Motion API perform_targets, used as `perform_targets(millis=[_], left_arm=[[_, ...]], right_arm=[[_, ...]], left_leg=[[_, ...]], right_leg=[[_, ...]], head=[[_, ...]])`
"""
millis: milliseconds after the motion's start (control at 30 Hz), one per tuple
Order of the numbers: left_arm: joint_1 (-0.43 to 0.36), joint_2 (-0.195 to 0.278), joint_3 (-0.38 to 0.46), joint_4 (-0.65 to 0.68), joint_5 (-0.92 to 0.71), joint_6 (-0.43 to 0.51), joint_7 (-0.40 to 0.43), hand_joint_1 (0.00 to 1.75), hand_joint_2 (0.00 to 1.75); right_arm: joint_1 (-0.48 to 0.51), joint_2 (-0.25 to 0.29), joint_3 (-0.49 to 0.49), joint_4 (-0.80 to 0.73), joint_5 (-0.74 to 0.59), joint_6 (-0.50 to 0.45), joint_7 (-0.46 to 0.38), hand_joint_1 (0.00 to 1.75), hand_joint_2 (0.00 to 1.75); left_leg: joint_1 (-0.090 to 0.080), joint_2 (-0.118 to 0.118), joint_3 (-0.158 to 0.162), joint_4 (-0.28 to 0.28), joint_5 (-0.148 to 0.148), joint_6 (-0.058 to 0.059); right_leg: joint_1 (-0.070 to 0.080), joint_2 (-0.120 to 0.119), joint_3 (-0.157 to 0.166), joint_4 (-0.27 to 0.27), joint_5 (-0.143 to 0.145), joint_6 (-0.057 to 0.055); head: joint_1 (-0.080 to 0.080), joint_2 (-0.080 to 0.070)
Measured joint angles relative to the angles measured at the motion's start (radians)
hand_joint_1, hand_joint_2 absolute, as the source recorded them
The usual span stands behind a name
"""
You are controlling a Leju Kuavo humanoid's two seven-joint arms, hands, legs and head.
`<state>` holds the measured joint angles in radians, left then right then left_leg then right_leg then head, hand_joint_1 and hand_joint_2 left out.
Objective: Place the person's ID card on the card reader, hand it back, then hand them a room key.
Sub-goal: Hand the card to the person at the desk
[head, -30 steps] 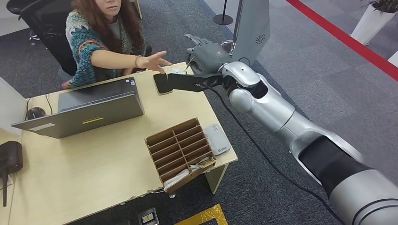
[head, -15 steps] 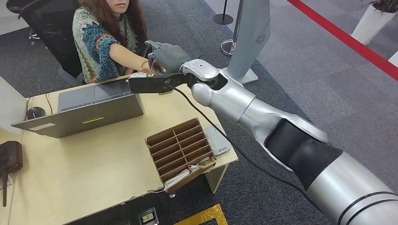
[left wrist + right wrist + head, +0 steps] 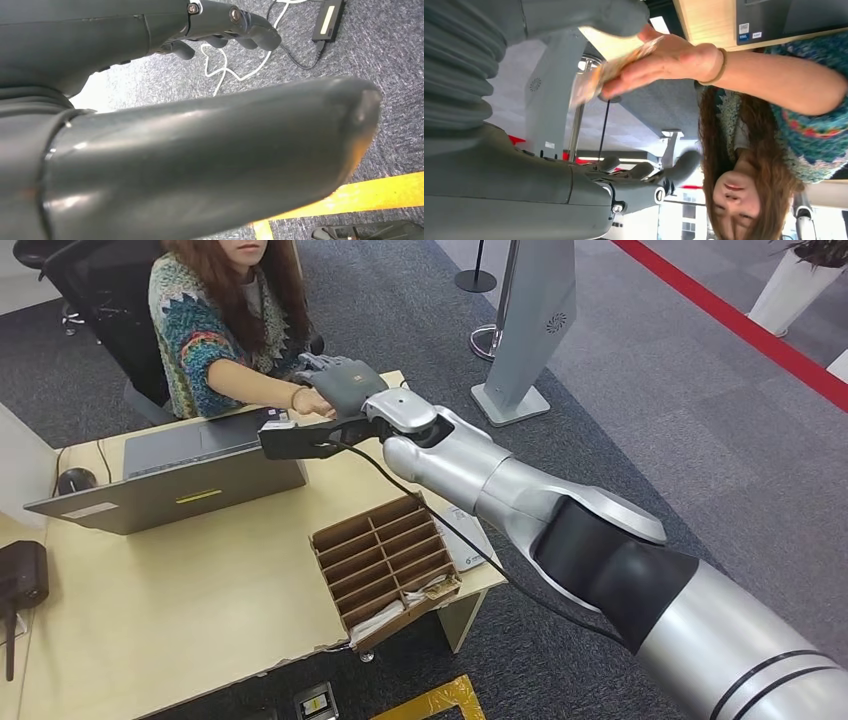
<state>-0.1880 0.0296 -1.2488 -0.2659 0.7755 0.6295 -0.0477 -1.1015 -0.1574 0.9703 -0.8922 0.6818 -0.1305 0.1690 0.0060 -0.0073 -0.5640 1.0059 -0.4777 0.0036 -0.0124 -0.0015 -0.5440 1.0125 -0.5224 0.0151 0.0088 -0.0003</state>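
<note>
On the far left of the tabletop (image 3: 180, 590) sits a black device (image 3: 22, 575), with a black mouse (image 3: 75, 480) behind it. Next along, an open grey laptop (image 3: 190, 475) stands with its lid toward the robot. Behind it a person (image 3: 215, 325) in a patterned top sits in a black chair (image 3: 95, 300), one arm stretched forward over the tabletop. The person's hand (image 3: 664, 60) meets the robot's right hand (image 3: 345, 380) above the far edge of the tabletop. In the right wrist view the person's hand holds a card (image 3: 611, 67), light with an orange tint and blurred; the robot's thumb lies just above it, apparently touching, while the darker fingers (image 3: 674, 170) are spread well apart from it. The right hand does not grip the card. Nearer the robot, a brown cardboard organiser (image 3: 385, 565) with rows of slots stands near the tabletop's edge, some white items in its front slots. Just beside it to the right lies a flat grey card reader (image 3: 468, 548), partly covered by the silver arm. Further right, a grey pillar (image 3: 525, 330) stands on the carpet. In the left wrist view, the left hand (image 3: 220, 30) hangs over grey carpet with fingers extended, holding nothing.
</note>
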Motion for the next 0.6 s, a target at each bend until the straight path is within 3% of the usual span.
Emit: perform_targets(millis=[33, 167, 233, 367, 600], left_arm=[[0.0, 0.0, 0.0, 0.0, 0.0, 0.0, 0.0, 0.0, 0.0], [0.006, -0.001, 0.002, 0.0, 0.006, 0.006, -0.002, 0.0, 0.0], [0.011, -0.001, 0.004, 0.0, 0.011, 0.014, -0.006, 0.0, 0.0], [0.022, -0.001, 0.012, 0.0, 0.026, 0.027, -0.019, 0.0, 0.0], [0.049, 0.0, 0.036, 0.0, 0.054, 0.042, -0.044, 0.0, 0.0]], right_arm=[[-0.003, 0.002, 0.003, 0.008, 0.0, -0.008, 0.0, 0.0, 1.75], [-0.013, 0.003, 0.004, 0.023, 0.004, -0.076, 0.0, 0.0, 0.0], [-0.017, 0.0, 0.002, 0.022, 0.01, -0.114, 0.004, 0.0, 0.0], [-0.012, -0.026, -0.015, -0.025, 0.018, -0.169, 0.031, 0.0, 1.75], [0.119, -0.123, -0.135, -0.29, -0.085, -0.224, 0.03, 0.0, 1.75]], left_leg=[[0.0, 0.0, 0.0, 0.0, 0.0, 0.0], [0.0, 0.001, 0.001, 0.0, 0.0, 0.0], [0.0, 0.002, 0.001, 0.0, 0.0, 0.0], [0.0, 0.002, 0.002, 0.0, 0.0, 0.0], [0.0, 0.002, 0.003, 0.0, 0.0, 0.0]], right_leg=[[0.0, 0.0, 0.0, 0.0, 0.0, 0.0], [0.0, 0.001, 0.0, 0.0, 0.0, 0.0], [0.0, 0.002, 0.0, 0.0, 0.0, 0.0], [0.0, 0.002, 0.0, 0.0, 0.0, 0.0], [0.0, 0.002, 0.0, -0.001, 0.0, 0.0]], head=[[0.0, 0.0], [0.0, 0.0], [0.0, 0.0], [0.0, 0.0], [0.0, 0.0]])
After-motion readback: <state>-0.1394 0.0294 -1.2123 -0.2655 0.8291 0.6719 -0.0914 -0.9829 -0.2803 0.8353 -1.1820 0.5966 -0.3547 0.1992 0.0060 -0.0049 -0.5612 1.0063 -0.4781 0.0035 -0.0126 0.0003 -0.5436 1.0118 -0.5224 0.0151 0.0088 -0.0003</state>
